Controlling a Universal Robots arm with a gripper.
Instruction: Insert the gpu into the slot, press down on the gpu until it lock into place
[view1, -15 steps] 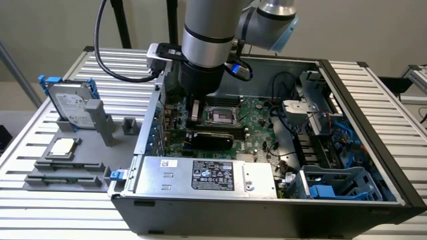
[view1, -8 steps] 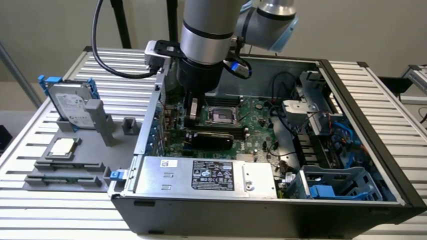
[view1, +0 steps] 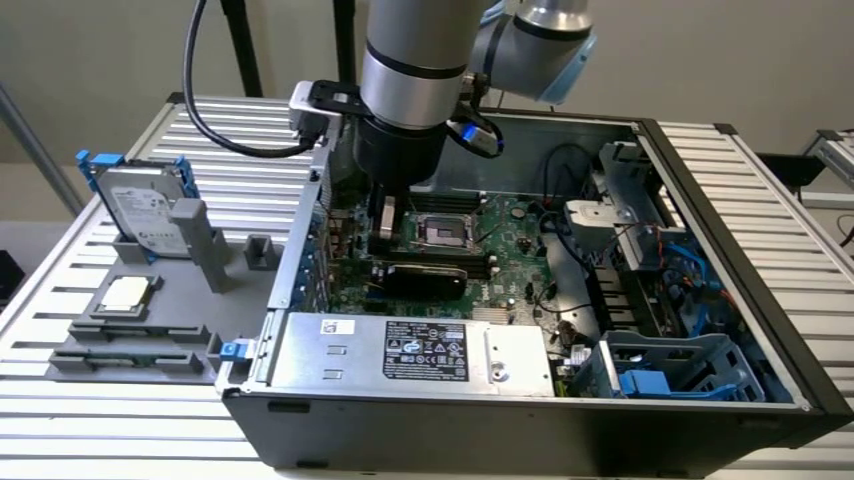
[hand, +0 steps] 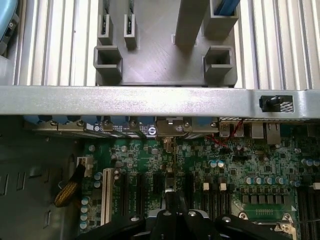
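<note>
One gpu (view1: 418, 277), black face to the side, standing on edge on the motherboard (view1: 514, 265) inside one open case (view1: 694, 300), just below the gripper (view1: 387, 222). Pincer state: shut, empty — fingers pressed together over the card edge. One hard drive (view1: 140, 215) (blue rails), upright in a grey fixture (view1: 134, 340). Ribbed metal table (view1: 80, 400); pale wall behind.
</note>
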